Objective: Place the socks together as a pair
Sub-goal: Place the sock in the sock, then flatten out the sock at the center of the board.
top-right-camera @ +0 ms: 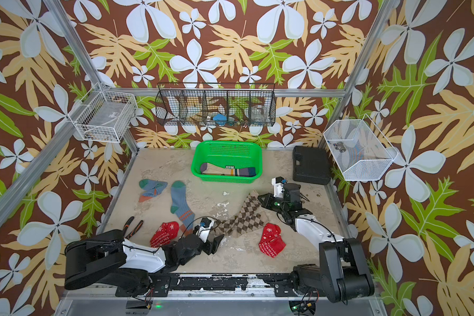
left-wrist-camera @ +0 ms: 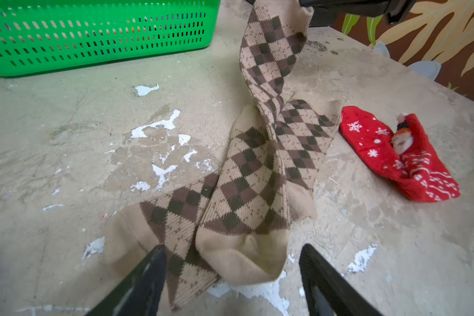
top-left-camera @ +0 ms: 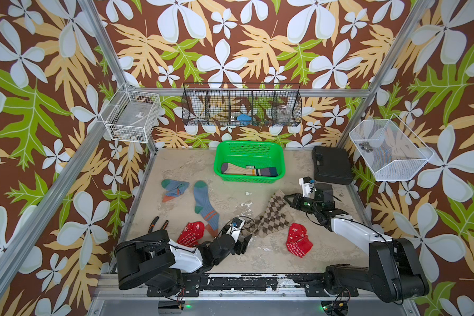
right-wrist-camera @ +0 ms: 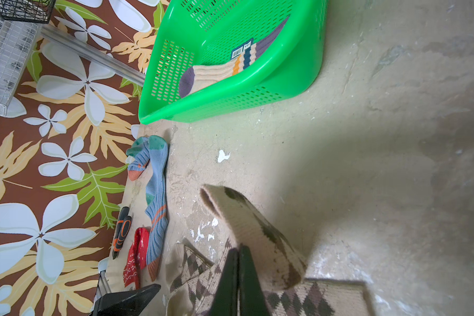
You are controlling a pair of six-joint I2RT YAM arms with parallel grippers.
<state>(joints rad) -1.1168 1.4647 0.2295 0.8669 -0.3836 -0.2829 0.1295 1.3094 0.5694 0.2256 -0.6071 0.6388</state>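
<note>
Two brown-beige argyle socks (top-left-camera: 271, 219) lie crossed in the middle of the table. My right gripper (right-wrist-camera: 238, 249) is shut on the cuff end of one argyle sock (right-wrist-camera: 257, 227), holding that end up off the table (left-wrist-camera: 271, 54). My left gripper (left-wrist-camera: 231, 247) is open just in front of that sock's beige toe, with the other argyle sock (left-wrist-camera: 175, 219) flat beside it. One red snowflake sock (top-left-camera: 190, 232) lies by the left arm, another (top-left-camera: 298, 243) to the right. Two blue-grey socks (top-left-camera: 204, 208) (top-left-camera: 174, 188) lie at the left. Cream striped socks (top-left-camera: 249, 169) are in the green basket (top-left-camera: 222, 175).
A black case (top-left-camera: 331, 165) sits at the back right. Orange-handled pliers (top-left-camera: 158, 223) lie at the left edge. A white wire basket (top-left-camera: 132, 115), a black wire rack (top-left-camera: 241, 106) and a white mesh basket (top-left-camera: 389, 150) hang on the walls.
</note>
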